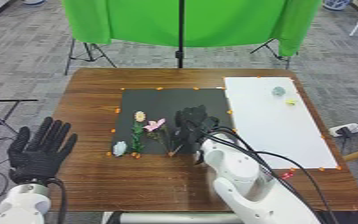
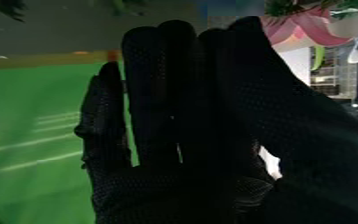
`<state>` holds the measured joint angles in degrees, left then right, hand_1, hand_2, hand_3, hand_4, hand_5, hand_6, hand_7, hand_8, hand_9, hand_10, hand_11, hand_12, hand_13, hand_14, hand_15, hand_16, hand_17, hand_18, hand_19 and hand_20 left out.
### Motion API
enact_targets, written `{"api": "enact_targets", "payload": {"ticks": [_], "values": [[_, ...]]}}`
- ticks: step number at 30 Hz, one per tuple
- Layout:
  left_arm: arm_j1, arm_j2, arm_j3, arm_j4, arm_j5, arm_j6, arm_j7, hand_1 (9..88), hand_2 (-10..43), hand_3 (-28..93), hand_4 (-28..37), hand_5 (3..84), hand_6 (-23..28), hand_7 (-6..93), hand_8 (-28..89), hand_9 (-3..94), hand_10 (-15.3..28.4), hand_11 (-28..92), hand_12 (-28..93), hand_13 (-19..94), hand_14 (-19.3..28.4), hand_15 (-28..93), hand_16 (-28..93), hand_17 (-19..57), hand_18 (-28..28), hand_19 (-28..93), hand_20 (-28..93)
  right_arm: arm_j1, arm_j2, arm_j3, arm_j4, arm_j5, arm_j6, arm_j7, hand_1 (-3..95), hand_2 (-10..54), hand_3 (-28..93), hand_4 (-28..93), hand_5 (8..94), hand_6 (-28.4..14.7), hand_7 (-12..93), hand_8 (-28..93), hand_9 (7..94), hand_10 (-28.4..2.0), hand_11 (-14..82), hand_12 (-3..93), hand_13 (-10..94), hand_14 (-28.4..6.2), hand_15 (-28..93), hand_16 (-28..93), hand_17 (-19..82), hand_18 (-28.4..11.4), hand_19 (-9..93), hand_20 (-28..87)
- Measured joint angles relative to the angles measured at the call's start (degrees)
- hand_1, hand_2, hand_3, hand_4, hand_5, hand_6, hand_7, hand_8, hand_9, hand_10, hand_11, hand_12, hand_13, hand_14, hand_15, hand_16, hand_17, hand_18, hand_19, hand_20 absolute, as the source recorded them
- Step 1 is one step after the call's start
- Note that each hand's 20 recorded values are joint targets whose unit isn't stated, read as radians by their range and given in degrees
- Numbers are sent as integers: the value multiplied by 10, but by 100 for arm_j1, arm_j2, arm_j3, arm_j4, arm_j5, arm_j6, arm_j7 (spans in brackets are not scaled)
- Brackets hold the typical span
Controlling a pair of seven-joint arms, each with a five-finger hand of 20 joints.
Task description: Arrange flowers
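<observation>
Your right hand [image 1: 191,129] is over the dark mat [image 1: 144,97], just beside the pink flower [image 1: 155,125]. In the wrist view its fingers are bent, with the thumb closed towards their tips. You can't tell whether its tips touch a stem, or whether it is gripping anything. That shape probably lets you work in next to the blooms without crushing them.

On the mat, the cream flower [image 1: 140,116] is above the green leaves [image 1: 137,136], left of the pink one, and the pale blue piece [image 1: 119,148] is near the mat's lower left corner. They look grouped as the start of an arrangement. The pale green piece [image 1: 278,91] and yellow piece [image 1: 291,102] are on the white sheet [image 1: 269,130], perhaps as spares. Your left hand [image 1: 39,154] is spread wide and empty by the desk's [image 1: 87,185] left edge, out of the way.
</observation>
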<state>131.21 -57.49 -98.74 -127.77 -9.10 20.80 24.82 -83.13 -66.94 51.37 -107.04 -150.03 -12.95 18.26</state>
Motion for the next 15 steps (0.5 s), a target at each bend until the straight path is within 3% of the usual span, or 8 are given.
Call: {"api": "enact_targets", "payload": {"ticks": [5,9,12,15], "values": [[-23,3,4,-4,0,0,11,265,118,770,-283,443,93,138,-111,391,143,208,94,310,131,228,-36,-59,134,323,121,-101,0,238,-174,217,33,118,451,-95,782,-283,587,-31,119,-112,608,-165,160,164,521,-156,580,222,236,-232,785,428],[-70,5,39,-4,0,-11,38,264,119,770,-283,448,93,139,-111,392,143,209,95,311,131,227,-37,-59,134,323,121,-202,37,716,-332,358,517,462,434,-95,797,-283,540,-43,110,-107,515,-174,119,146,437,-162,411,156,205,-223,720,364],[-91,10,47,-3,5,-28,60,264,119,770,-283,448,93,139,-112,391,142,208,95,310,131,228,-37,-59,134,323,121,-196,164,1195,-279,392,1027,879,454,-95,817,-282,489,-36,125,-116,422,-161,81,130,330,-170,251,158,143,-208,633,284],[-92,23,44,-2,22,-48,69,264,119,770,-283,447,92,139,-112,391,142,207,95,310,131,228,-37,-59,134,323,121,-128,406,1826,-17,403,969,1012,501,-95,825,-282,482,-16,144,-122,415,-129,84,126,321,-160,182,181,122,-192,582,242]]}}
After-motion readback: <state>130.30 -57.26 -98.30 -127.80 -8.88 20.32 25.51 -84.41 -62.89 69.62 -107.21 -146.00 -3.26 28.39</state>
